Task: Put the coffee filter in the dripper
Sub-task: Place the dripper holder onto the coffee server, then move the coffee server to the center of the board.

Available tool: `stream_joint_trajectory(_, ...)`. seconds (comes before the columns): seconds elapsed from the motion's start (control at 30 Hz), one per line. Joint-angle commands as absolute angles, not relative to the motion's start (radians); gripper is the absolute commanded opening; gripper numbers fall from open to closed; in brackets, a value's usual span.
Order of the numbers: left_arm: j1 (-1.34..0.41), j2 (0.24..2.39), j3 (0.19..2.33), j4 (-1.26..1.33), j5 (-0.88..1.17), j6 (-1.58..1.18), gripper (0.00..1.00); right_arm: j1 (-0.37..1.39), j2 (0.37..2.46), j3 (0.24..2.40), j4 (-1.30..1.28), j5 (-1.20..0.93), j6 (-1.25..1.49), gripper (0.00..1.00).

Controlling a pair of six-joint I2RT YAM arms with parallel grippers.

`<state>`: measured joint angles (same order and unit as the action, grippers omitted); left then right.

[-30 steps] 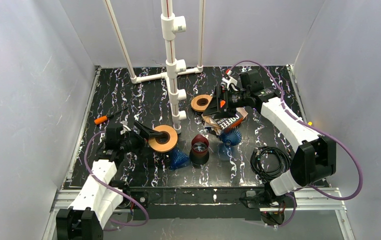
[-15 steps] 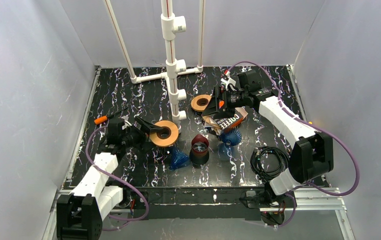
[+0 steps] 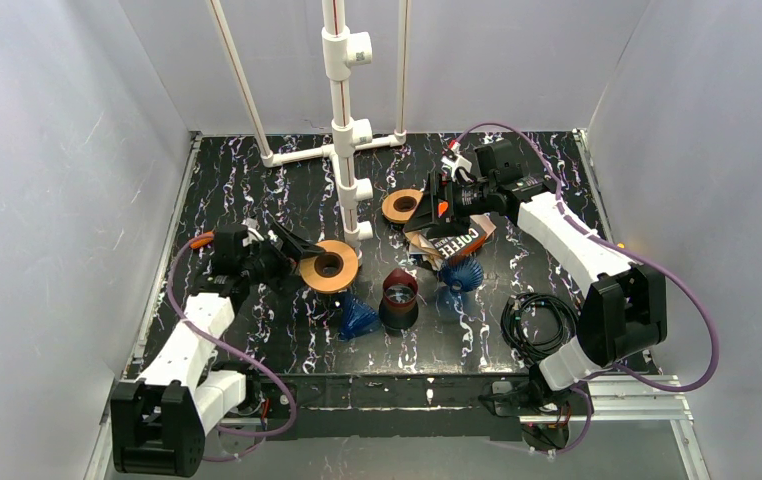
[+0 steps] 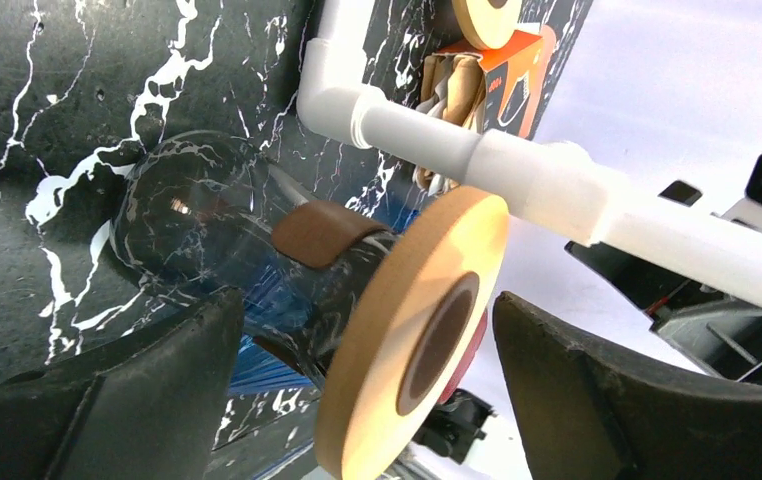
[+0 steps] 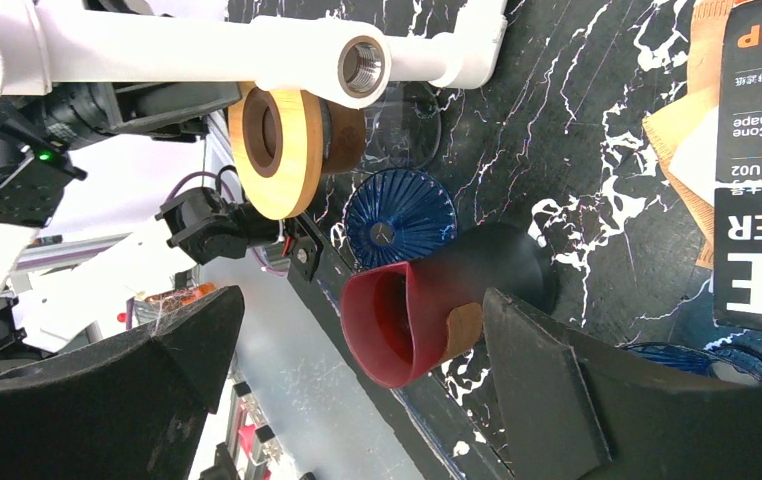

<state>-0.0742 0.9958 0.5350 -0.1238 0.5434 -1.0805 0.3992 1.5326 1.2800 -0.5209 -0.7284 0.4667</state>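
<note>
**Task barely begun: filters in their pack, drippers empty.** The paper filters (image 5: 679,150) sit in the filter pack (image 3: 454,240) at the rear right of the tabletop (image 3: 257,200), not yet drawn out. The right fingers (image 5: 107,390) are spread wide and hold nothing, and the top view shows them just above the pack's rear edge. The left fingers (image 4: 137,400) are also spread wide, one on each side of the wooden ring of a glass dripper (image 3: 329,265) that stands upright near the pipe stand (image 3: 342,100). A gap shows on both sides of the ring, but contact lower down cannot be told. A blue dripper (image 3: 358,318) and a red cup (image 3: 398,290) stand just in front. No filter is visible in any of them. What is left, by this view, is the whole sequence: take one filter from the pack, carry it to a dripper set mouth-up, and seat it inside.
</note>
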Motion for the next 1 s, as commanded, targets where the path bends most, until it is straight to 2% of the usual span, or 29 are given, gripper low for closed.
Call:
stream_joint_trajectory(0.0, -0.077, 0.939, 0.643, -0.322, 0.514, -0.890, 0.94, 0.396, 1.540, 1.321, -0.503, -0.723, 0.444, 0.98)
stream_joint_trajectory(0.2, -0.076, 0.852, 0.740, -0.555, 0.435, -0.730, 0.97, 0.396, 1.549, 1.334, -0.531, -0.704, 0.429, 0.98)
stream_joint_trajectory(0.5, -0.075, 0.694, 0.822, -0.838, 0.385, -0.707, 0.98, 0.396, 1.513, 1.332, -0.628, -0.619, 0.451, 0.98)
stream_joint_trajectory(0.8, -0.076, 0.534, 0.958, -1.070, 0.273, -0.748, 0.98, 0.392, 1.429, 1.394, -0.957, -0.325, 0.429, 0.98)
stream_joint_trajectory(0.97, -0.075, 0.482, 0.957, -1.107, 0.328, -0.733, 0.98, 0.380, 1.307, 1.322, -0.956, -0.263, 0.502, 0.98)
